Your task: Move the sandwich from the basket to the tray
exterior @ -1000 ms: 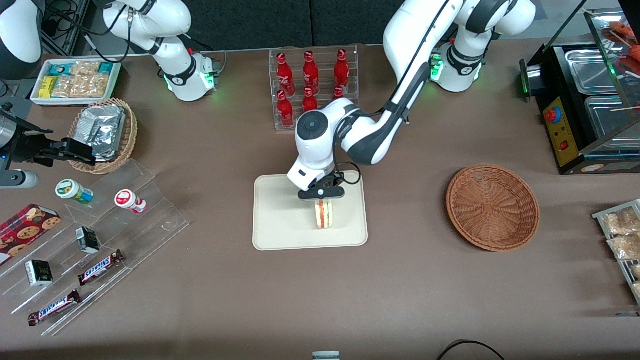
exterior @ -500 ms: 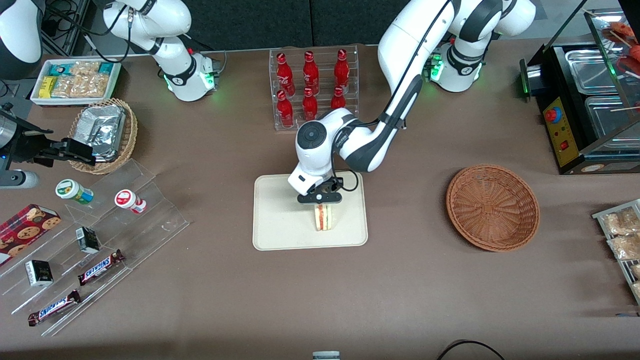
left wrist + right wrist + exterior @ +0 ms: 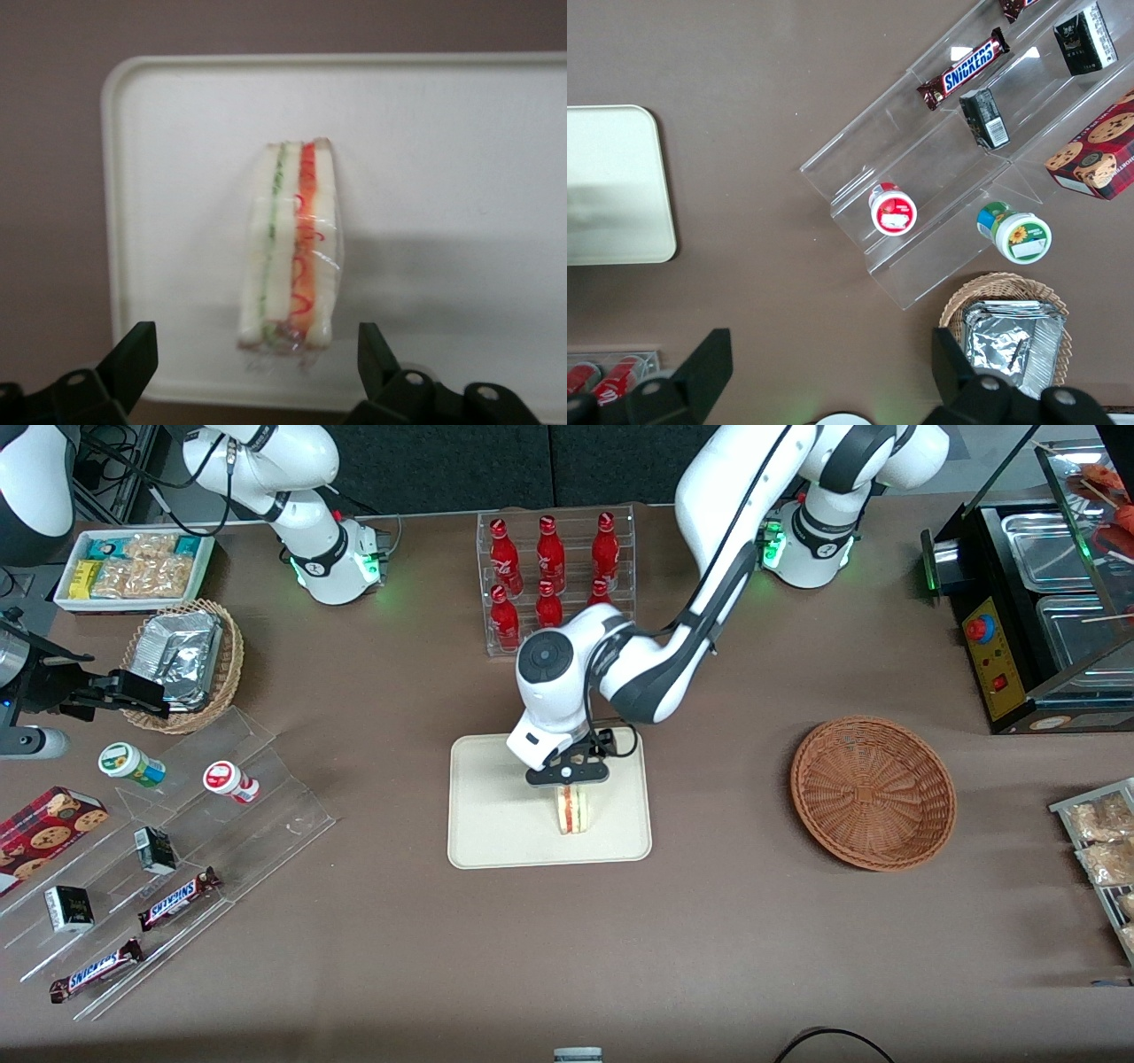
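Observation:
The sandwich (image 3: 572, 810) stands on its edge on the cream tray (image 3: 496, 824), wrapped in clear film, red and green filling showing. In the left wrist view the sandwich (image 3: 292, 248) rests on the tray (image 3: 443, 159) apart from both fingers. My left gripper (image 3: 568, 778) is open and hangs just above the sandwich, a little farther from the front camera than it. Its fingertips (image 3: 133, 359) stand wide on either side, touching nothing. The reddish-brown wicker basket (image 3: 873, 791) sits empty toward the working arm's end of the table.
A clear rack of red bottles (image 3: 554, 571) stands farther from the front camera than the tray. Toward the parked arm's end are a small wicker basket with foil packets (image 3: 182, 664), a white snack bin (image 3: 133, 571) and an acrylic stand with candy bars (image 3: 177, 899). A black food warmer (image 3: 1045, 602) stands near the basket.
The gripper has let go of the sandwich and risen slightly, moving a little away from the front camera. The sandwich stays standing on the tray.

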